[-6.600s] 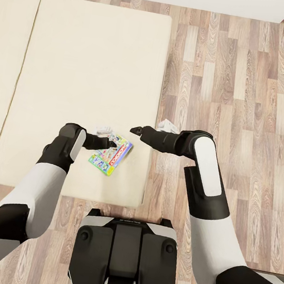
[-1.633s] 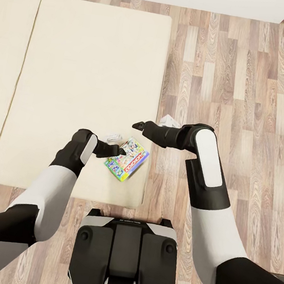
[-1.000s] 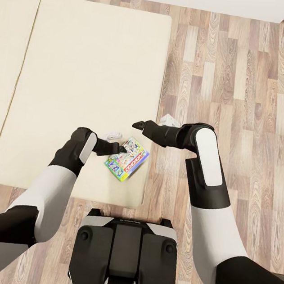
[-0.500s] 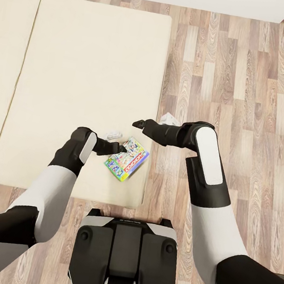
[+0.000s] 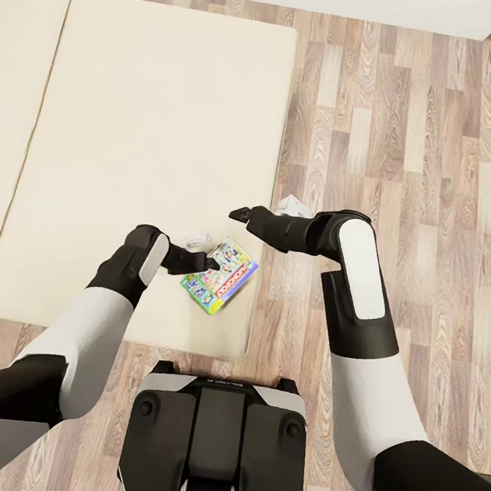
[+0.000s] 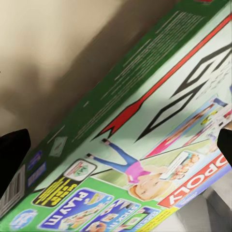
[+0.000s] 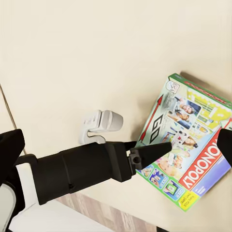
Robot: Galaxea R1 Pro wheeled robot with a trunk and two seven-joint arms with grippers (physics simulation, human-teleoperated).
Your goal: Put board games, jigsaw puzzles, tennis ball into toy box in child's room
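Observation:
One board game (image 5: 223, 277), a flat box printed in green, pale blue and red, lies on the bed (image 5: 141, 104) near its right edge. My left gripper (image 5: 204, 260) sits low at the box's left end, and one black fingertip (image 7: 157, 148) reaches over the lid. In the left wrist view the board game (image 6: 145, 140) spans the space between the two wide-apart fingertips, so the left gripper (image 6: 121, 145) is open. My right gripper (image 5: 240, 214) hovers just beyond the box, open and holding nothing. The right wrist view looks down on the board game (image 7: 193, 154).
The beige mattress ends at a straight edge (image 5: 271, 202), with wooden floor (image 5: 418, 145) to its right. A second mattress panel (image 5: 8, 123) lies at the left. My base (image 5: 215, 446) stands at the bed's near edge.
Since the earliest frame the board game has slid right toward the mattress edge, and my left gripper went with it. In the last second almost nothing has moved.

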